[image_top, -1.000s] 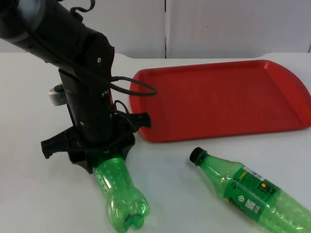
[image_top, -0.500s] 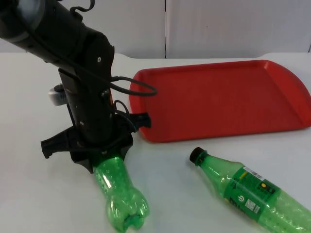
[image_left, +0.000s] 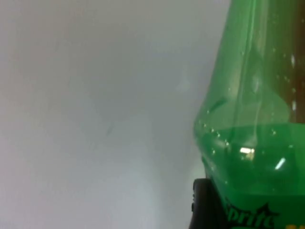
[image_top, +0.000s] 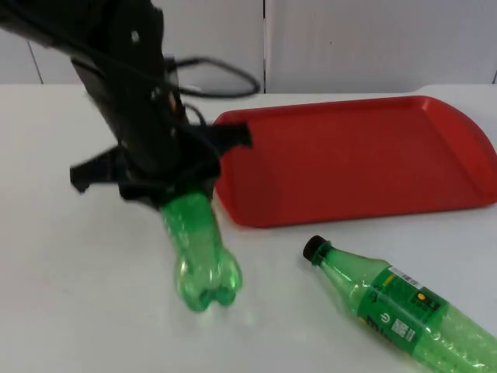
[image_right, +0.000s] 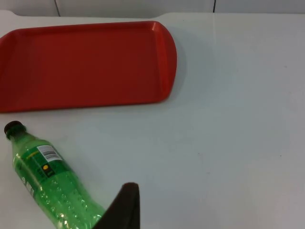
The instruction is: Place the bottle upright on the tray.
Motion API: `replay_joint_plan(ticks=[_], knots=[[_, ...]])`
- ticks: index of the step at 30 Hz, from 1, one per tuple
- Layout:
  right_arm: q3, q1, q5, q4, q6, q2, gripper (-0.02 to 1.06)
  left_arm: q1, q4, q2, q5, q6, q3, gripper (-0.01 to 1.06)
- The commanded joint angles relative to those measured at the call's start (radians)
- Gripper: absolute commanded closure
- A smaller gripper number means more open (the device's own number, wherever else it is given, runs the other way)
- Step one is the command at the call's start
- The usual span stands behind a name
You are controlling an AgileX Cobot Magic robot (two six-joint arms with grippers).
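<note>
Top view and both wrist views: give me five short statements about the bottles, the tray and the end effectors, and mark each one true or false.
1. The left end effector grips a green bottle by its upper part. True.
2. That held bottle already stands on the red tray. False: it hangs over the white table, beside the tray's near left corner.
3. A second green bottle lies on its side on the table. True.
4. The second bottle has no cap. False: it wears a black cap.
5. The right end effector holds the lying bottle. False: its fingertip sits beside that bottle, gripping nothing.
</note>
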Motion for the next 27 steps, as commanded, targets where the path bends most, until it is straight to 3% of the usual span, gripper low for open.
replay_joint_plan(ticks=[1,6,11,12,17,22,27], knots=[[0.003,-0.002,-0.004,0.004,-0.001,-0.002,-0.01,-0.007,0.048,-0.07,-0.061,0.02,0.0,1.05],[0.003,-0.002,-0.004,0.004,-0.001,-0.002,-0.01,-0.007,0.127,-0.18,-0.163,0.02,0.0,1.05],[0.003,-0.002,-0.004,0.004,-0.001,-0.002,-0.01,-0.007,0.307,-0.367,-0.413,0.02,0.0,1.05],[0.003,-0.002,-0.004,0.004,-0.001,-0.002,-0.01,-0.007,0.307,-0.367,-0.413,0.02,0.0,1.05],[0.003,-0.002,-0.004,0.004,-0.001,-0.002,-0.01,-0.007,0.575,-0.475,-0.686,0.02,0.0,1.05],[0.003,-0.002,-0.004,0.004,-0.001,-0.002,-0.01,-0.007,0.668,-0.496,-0.809,0.02,0.0,1.05],[0.003,-0.002,-0.004,0.004,-0.001,-0.002,-0.01,-0.007,0.668,-0.492,-0.811,0.085,0.0,1.05]])
